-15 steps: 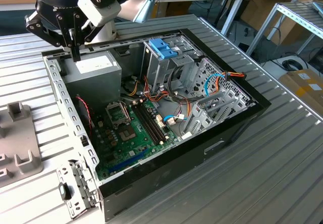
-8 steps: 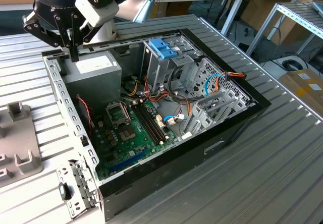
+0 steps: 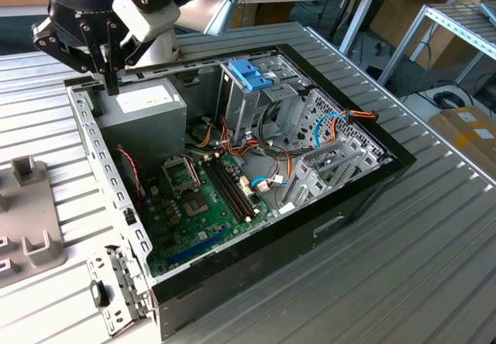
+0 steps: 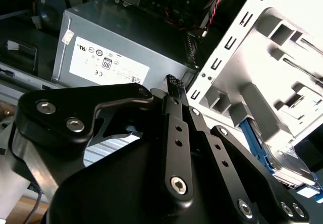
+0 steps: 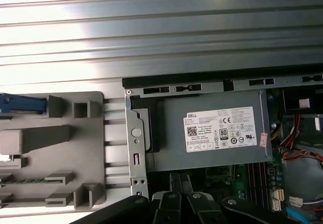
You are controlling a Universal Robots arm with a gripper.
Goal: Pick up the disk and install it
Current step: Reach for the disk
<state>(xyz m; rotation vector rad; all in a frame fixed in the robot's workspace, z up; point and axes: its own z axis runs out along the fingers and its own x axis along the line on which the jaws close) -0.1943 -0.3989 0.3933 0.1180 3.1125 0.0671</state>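
Note:
The disk lies in a grey plastic fixture beside the computer case. Its grey metal body and a blue side rail show in the second wrist view. In the first wrist view a blue edge of the disk pokes out at the fixture's rim. My black gripper hangs over the case's rear corner at the exterior view's left, just above the grey power supply. The fingers are pressed together with nothing between them. The gripper is apart from the disk.
The open computer case lies on a slatted metal table. An upright drive cage with a blue handle, a green motherboard and loose cables sit inside it. Part of the grey fixture stands at the exterior view's left.

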